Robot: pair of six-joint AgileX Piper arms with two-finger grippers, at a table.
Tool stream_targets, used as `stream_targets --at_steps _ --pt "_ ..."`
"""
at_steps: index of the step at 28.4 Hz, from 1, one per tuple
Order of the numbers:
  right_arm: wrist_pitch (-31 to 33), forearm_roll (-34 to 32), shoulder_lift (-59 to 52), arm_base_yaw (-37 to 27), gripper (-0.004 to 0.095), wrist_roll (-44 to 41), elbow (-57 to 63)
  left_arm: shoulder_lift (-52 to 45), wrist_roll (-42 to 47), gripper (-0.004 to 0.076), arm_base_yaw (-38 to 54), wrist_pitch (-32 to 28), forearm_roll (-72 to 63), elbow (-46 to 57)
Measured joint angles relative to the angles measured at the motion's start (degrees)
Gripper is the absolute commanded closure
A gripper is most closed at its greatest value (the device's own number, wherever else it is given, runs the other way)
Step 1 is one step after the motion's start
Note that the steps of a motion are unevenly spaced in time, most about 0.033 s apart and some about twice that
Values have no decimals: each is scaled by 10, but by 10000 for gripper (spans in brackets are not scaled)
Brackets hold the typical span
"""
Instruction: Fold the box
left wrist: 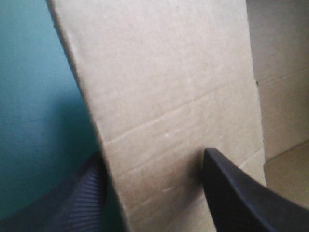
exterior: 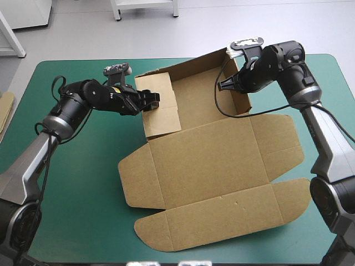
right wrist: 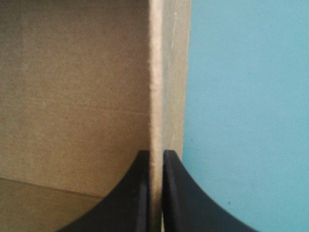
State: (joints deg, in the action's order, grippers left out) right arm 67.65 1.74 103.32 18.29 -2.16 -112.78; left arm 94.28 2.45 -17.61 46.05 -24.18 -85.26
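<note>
The box (exterior: 211, 160) lay on the teal-green table (exterior: 72, 183) with its long axis running away from the robot. The far part was raised into a tray, while the lid and its flaps were flat on the near side, below and behind both hands. The tray's left wall stood right in the left hand (exterior: 151, 101). In the left wrist view one black finger was outside the wall over the cover and the other (left wrist: 236, 193) was inside against the board. The two stood well apart rather than pinched, so this hand straddled the wall and did not grip it. Across the tray, the right hand (exterior: 224, 84) was closed to a sliver on the top edge of the right wall, with the brown sheet between its fingers and the tray floor to the inner side. The two walls faced each other with the tray floor between them. The left panel leaned in and looked loose, so the next move was probably the left hand's: close on that wall and pull it outward, upright, while the right hand steadied the box. Far out beyond the left arm, an edge of spare board (exterior: 5, 108) showed at the table's side.
</note>
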Motion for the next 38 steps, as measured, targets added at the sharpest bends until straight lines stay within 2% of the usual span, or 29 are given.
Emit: stream_targets --at_steps 8,20,21,24,26,28,38 --pt "0 -53 0 49 911 -29 0 8 75 323 -15 24 102 -6" --pt "0 -39 0 57 911 -38 0 14 109 336 -16 32 140 -7" --pt "0 -38 0 57 911 -38 0 15 109 354 -16 32 140 -7" --pt "0 -40 0 57 911 -38 0 15 109 485 -16 34 137 -7" --pt "4 -50 0 57 911 -38 0 13 110 631 -16 33 133 -7" --pt "6 -59 0 57 911 -38 0 13 111 731 -16 29 133 -7" --pt "29 -74 0 54 911 -47 0 13 120 732 -15 30 140 -47"
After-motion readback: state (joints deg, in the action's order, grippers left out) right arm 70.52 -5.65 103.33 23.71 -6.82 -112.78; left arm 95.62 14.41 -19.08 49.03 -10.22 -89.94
